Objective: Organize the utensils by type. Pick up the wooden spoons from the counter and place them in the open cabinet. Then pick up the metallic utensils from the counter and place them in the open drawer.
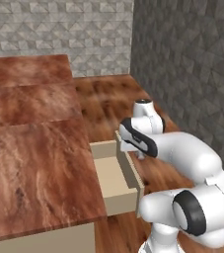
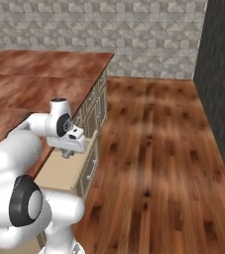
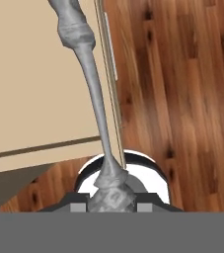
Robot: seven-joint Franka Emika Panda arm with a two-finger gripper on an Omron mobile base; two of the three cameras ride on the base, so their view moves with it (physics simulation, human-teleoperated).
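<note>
A slim silver-grey metallic utensil runs from my gripper out over the pale beige bottom of the open drawer. The gripper is shut on the utensil's handle end. Its far end is cut off by the frame's edge, so spoon or fork cannot be told. From the left base view the gripper hangs above the right wall of the drawer, beside the reddish-brown counter. Seen from the right base view, the gripper points down over the drawer below the counter.
The drawer's front panel sticks out over the wooden floor. Olive-grey cabinet fronts run along under the counter. A dark stone wall stands close on the right; a grey stone wall closes the far end.
</note>
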